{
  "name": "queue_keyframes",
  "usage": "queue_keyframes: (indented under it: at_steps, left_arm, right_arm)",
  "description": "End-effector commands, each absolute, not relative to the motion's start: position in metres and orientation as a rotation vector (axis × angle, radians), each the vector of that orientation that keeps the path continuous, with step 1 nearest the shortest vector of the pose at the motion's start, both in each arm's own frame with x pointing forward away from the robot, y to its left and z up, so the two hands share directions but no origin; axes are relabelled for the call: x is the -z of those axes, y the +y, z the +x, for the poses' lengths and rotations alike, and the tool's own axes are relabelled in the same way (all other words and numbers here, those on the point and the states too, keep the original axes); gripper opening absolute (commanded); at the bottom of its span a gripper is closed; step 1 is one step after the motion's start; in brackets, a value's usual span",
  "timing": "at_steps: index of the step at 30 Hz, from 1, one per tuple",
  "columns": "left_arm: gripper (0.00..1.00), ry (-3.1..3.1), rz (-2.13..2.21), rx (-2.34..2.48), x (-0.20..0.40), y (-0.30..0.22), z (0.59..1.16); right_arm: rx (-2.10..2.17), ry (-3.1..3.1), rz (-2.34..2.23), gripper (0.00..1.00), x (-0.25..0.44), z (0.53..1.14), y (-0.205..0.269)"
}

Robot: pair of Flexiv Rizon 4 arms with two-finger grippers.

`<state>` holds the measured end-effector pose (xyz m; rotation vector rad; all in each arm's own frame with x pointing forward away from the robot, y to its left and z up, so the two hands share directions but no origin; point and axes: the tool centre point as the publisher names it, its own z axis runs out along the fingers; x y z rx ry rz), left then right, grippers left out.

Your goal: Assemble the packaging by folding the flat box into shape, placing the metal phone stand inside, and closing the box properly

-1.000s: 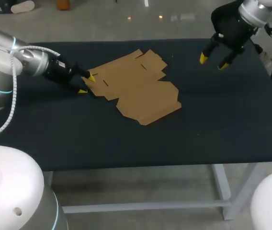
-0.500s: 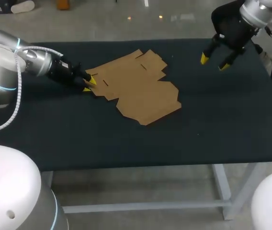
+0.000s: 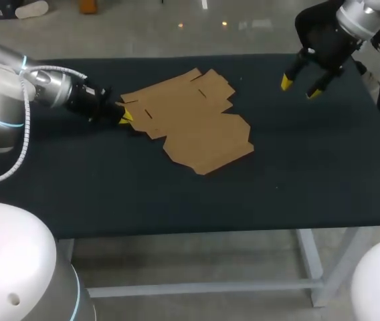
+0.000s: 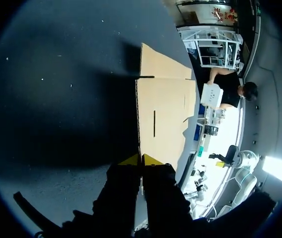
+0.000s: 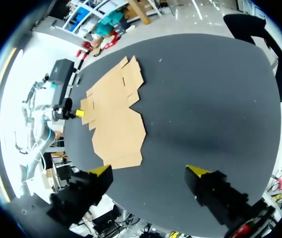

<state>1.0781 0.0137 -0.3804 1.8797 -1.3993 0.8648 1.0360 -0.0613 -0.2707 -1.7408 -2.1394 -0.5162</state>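
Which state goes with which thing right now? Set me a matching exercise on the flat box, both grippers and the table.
Things:
1. flat box
2. left gripper
3. right gripper
4. table

States:
A. open, fingers wide apart, held up over the table's far right part
B. dark top, bearing the flat box
C. unfolded, lying flat near the middle of the table
D. shut on the flat box's edge nearest the left arm

Pairs: 1-C; 2-D; 3-A; 4-B
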Motion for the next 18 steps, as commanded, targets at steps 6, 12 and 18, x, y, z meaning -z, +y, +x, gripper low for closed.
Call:
queue_keyframes:
  at_steps: [6,12,18]
  left_arm:
    - [0.00,-1.361,1.902,-0.883,0.3722,0.0140,1.0657]
    - [0.00,-1.366,1.906,-0.845,0.3694,0.0129,1.0636]
    - [0.00,-1.373,1.911,-0.813,0.3686,0.0128,1.0631]
  right_arm:
    - [0.523,-2.141,-1.734,1.00,0.2680,1.0350,-0.0631]
    - [0.524,-2.141,-1.731,1.00,0.2682,1.0351,-0.0634]
    - [0.524,-2.141,-1.729,1.00,0.2683,1.0352,-0.0642]
